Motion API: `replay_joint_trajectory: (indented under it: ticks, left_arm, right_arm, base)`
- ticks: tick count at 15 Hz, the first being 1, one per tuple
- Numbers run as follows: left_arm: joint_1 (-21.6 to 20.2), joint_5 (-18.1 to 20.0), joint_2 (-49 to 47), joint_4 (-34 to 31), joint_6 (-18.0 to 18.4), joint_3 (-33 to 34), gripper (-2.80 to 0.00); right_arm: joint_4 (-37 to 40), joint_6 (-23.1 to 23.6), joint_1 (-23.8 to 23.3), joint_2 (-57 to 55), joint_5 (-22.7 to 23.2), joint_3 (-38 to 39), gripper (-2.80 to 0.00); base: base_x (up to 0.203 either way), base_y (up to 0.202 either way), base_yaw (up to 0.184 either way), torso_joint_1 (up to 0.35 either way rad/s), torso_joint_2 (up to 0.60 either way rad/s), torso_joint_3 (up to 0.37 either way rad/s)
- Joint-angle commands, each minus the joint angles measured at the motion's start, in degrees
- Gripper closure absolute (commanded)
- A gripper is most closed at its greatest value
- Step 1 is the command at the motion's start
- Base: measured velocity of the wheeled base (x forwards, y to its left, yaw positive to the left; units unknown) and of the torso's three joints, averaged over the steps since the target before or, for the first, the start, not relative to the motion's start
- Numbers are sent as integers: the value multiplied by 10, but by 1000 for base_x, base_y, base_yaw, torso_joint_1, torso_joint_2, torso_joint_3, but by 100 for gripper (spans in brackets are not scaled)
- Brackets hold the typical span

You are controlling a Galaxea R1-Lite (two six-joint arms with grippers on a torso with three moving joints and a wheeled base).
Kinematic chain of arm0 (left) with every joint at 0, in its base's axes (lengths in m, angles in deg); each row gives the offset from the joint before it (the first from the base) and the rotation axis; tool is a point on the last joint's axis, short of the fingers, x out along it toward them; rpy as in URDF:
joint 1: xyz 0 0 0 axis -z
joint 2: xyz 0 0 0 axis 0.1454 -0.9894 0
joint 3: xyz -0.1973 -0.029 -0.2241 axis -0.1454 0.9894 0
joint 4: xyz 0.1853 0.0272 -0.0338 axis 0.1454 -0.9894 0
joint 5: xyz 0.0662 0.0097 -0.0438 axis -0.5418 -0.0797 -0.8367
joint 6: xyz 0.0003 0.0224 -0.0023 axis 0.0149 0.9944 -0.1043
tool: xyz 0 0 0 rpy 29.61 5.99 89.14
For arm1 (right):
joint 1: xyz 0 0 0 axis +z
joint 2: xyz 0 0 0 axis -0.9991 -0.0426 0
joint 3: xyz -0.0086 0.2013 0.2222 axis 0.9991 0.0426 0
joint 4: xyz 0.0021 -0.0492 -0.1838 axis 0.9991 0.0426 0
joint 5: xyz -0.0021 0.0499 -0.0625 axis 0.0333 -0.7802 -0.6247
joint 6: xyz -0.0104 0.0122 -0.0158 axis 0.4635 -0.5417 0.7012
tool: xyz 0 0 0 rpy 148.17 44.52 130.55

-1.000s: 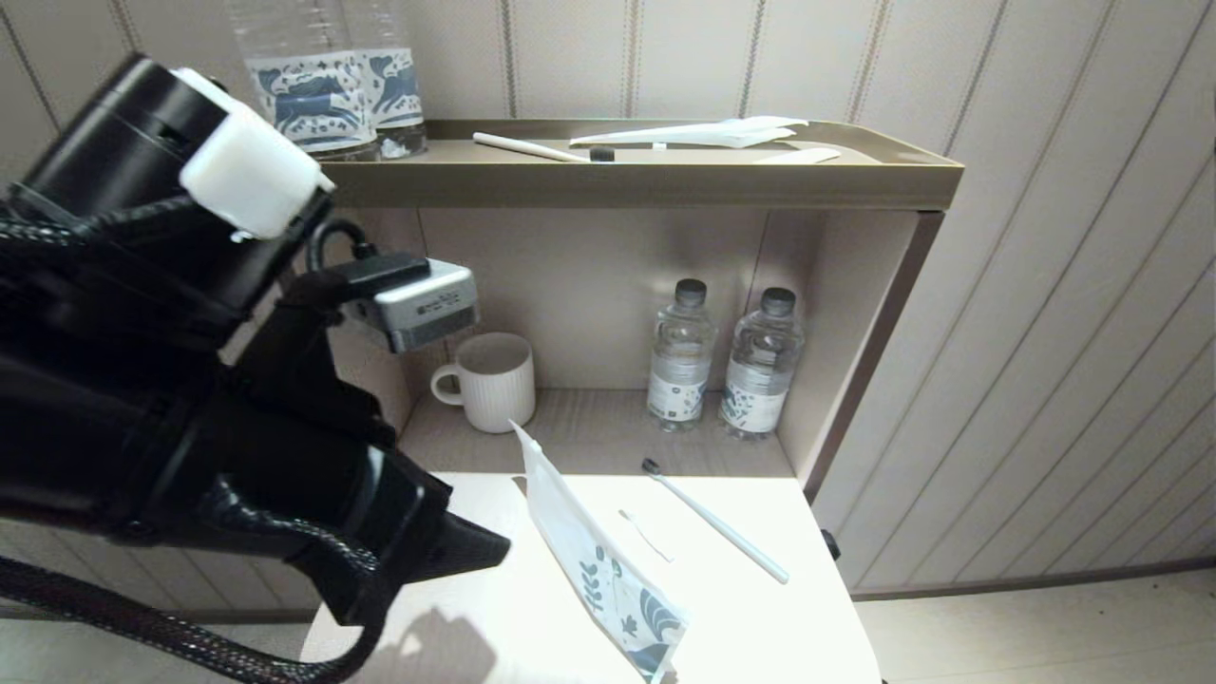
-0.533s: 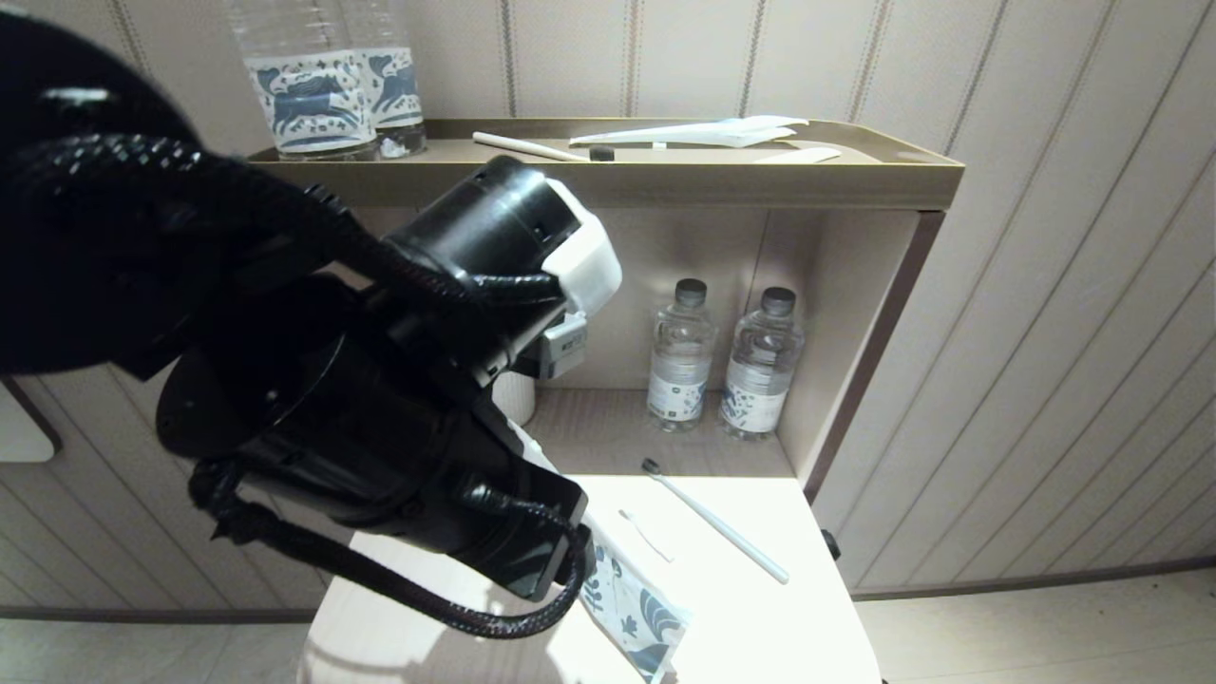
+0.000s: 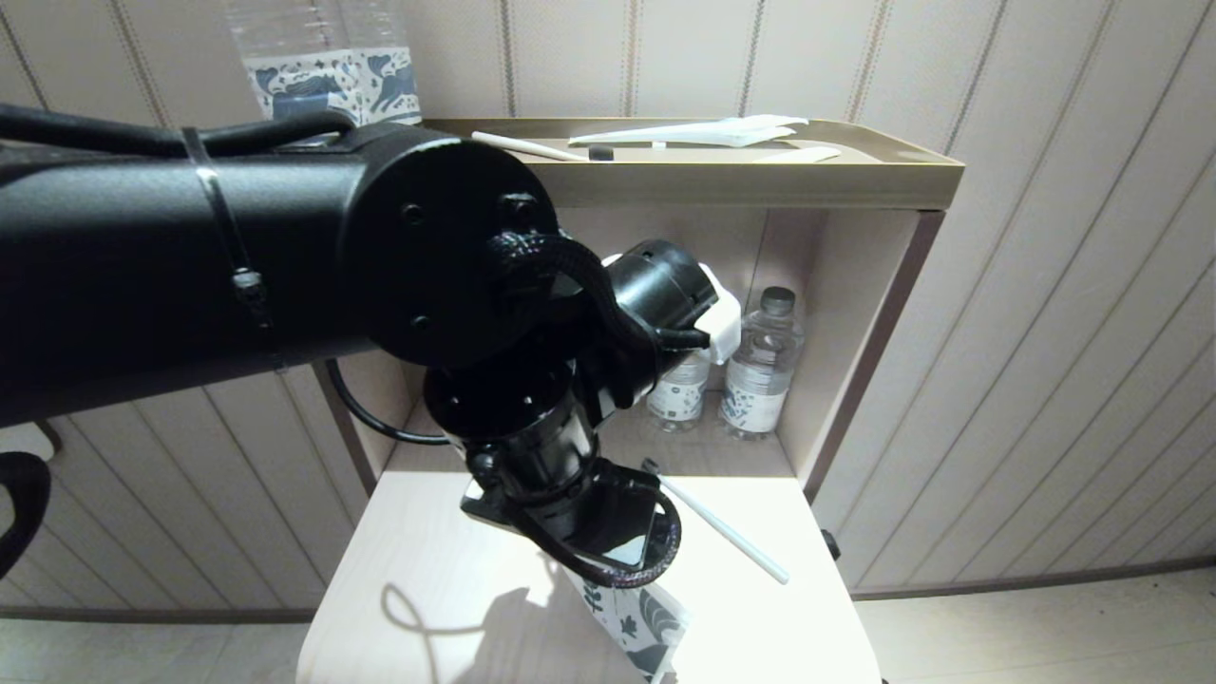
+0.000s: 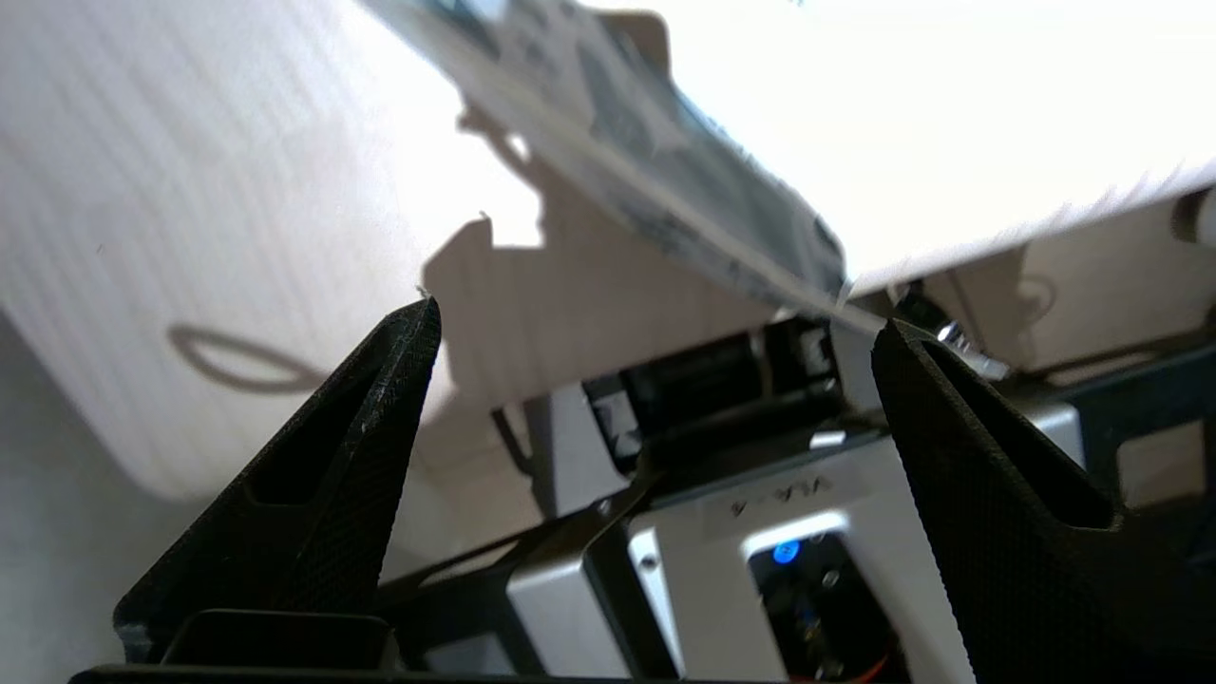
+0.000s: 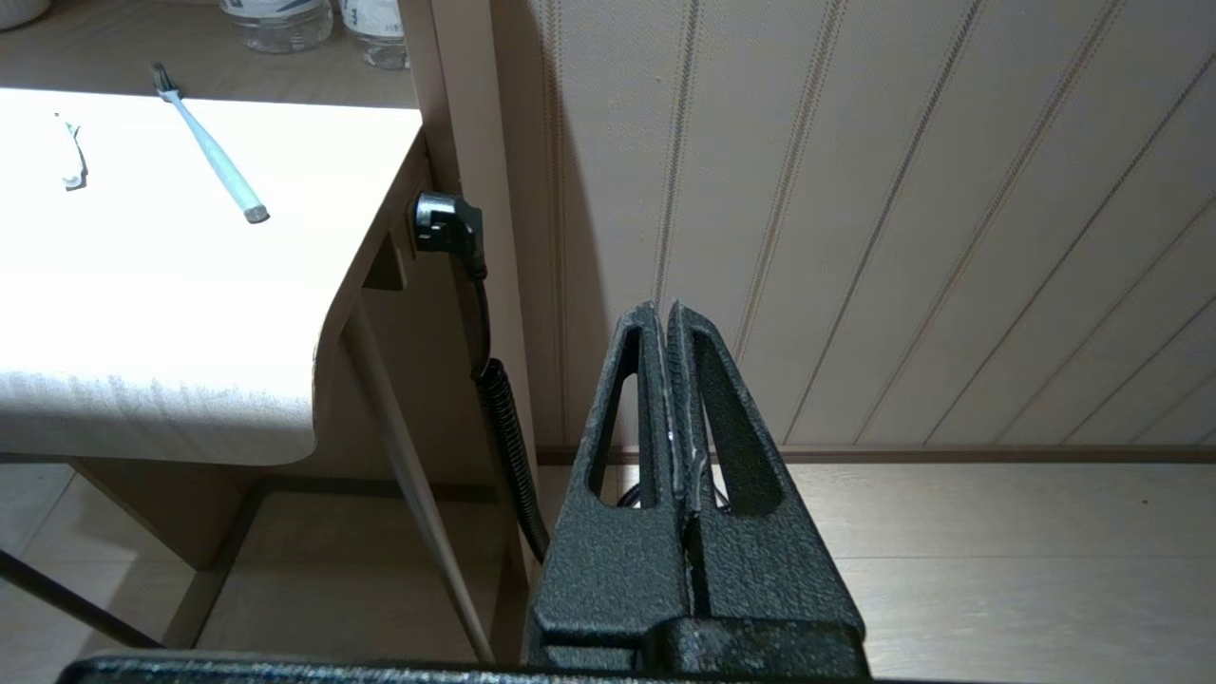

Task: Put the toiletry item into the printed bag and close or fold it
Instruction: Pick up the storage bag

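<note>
The toiletry item, a slim pale toothbrush with a small dark head, lies bare on the white table right of the middle; it also shows in the right wrist view as the toothbrush. The printed bag lies lengthwise near the front edge, its far half hidden under my left wrist. My left gripper is open wide over the table's front edge with nothing between its fingers; the printed bag ends close to one fingertip. My right gripper is shut and empty, low beside the table's right side.
Two water bottles stand in the open shelf behind the table. The top tray holds a cream toothbrush and a plain white wrapper. A short white strip lies near the toothbrush. A plug and cable hang off the table's right side.
My left arm has swung from the left across the table and now covers the mug and the bag's far half. Bag and toothbrush have stayed where they were.
</note>
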Motion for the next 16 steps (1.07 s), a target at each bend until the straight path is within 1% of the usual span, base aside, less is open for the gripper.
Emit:
replay_joint_trajectory:
  ticks: [1, 2, 6, 10, 16]
  left_arm:
    - [0, -3, -9, 34, -3, -1, -280]
    - [0, -4, -7, 52, -2, 0, -280]
    - [1, -4, -15, 46, 1, 3, -280]
    - [4, -5, -21, 14, 4, 2, -280]
    - [4, -5, -37, 27, 11, 2, -280]
  right_arm:
    - [0, 0, 0, -1, 0, 0, 0]
    - [0, 0, 0, 0, 0, 0, 0]
    - [0, 0, 0, 0, 0, 0, 0]
    - [0, 0, 0, 0, 0, 0, 0]
    - [0, 0, 0, 0, 0, 0, 0]
  base:
    - [0, 0, 0, 0, 0, 0]
    - [0, 0, 0, 0, 0, 0]
    - [0, 0, 0, 0, 0, 0]
    - [0, 0, 0, 0, 0, 0]
    - [0, 0, 0, 0, 0, 0]
